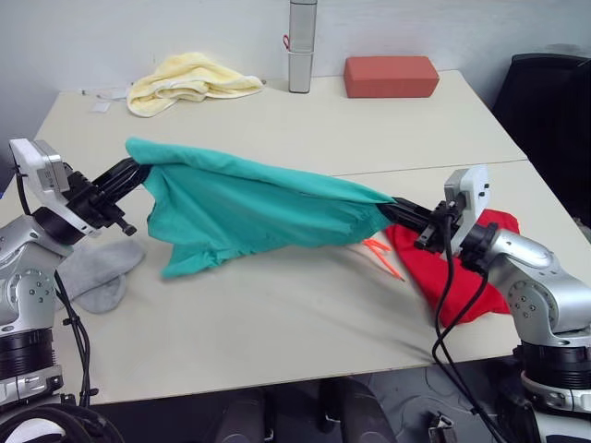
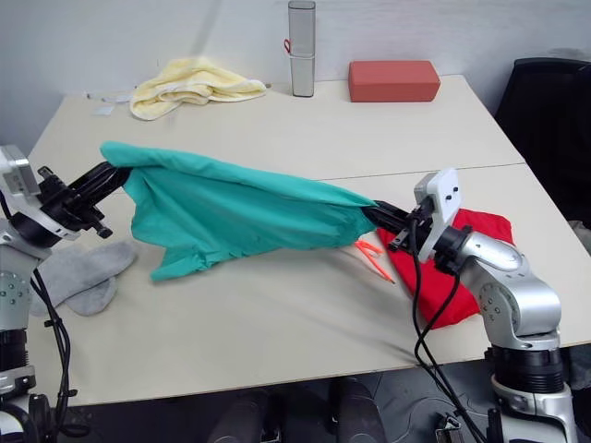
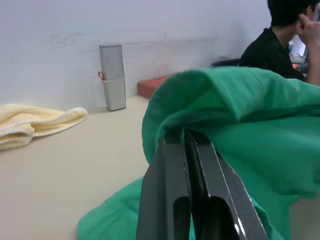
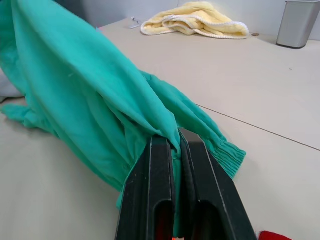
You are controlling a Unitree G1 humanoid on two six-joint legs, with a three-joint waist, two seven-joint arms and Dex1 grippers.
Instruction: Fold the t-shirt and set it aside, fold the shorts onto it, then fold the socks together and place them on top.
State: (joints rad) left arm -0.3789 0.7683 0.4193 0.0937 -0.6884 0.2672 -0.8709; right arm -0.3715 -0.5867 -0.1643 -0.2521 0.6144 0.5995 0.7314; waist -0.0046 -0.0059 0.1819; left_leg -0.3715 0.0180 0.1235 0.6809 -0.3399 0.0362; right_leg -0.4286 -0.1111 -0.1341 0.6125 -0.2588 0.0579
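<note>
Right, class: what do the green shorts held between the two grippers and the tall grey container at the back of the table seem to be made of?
The shorts look like soft matte knit fabric, likely cotton: they sag and crease between the left gripper and right gripper, with a gathered elastic band. The container looks like brushed metal, given its dull grey sheen, though coated plastic is possible.

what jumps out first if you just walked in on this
The teal shorts stretched in the air between the two arms, the left gripper pinching one end and the right gripper the other. Under the right arm lies the red t-shirt at the table's near right edge, and the grey socks lie at the near left.
</note>
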